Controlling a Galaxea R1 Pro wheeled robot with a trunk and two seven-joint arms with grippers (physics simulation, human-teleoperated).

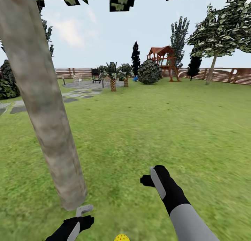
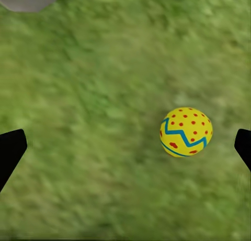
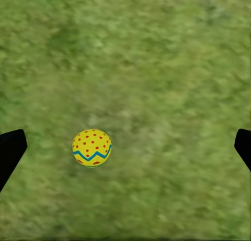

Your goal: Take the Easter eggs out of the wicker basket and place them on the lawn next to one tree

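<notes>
While both hands hover open and empty, left hand (image 1: 84,210) by the tree (image 1: 45,108), right hand (image 1: 152,174) farther right, one egg (image 2: 185,131) lies on the lawn (image 1: 146,129) near the trunk.

Head camera: elevated, facing forward and slightly down across the lawn (image 1: 146,129) toward the far fence (image 1: 223,75), with the tree (image 1: 45,122) trunk close by. Left wrist camera: faces straight down, close over grass, one egg (image 2: 186,131) lying between the spread jaws, nearer one tip. Right wrist camera: same downward aim, somewhat higher, egg (image 3: 92,147) between jaws. All views share the lawn.
</notes>
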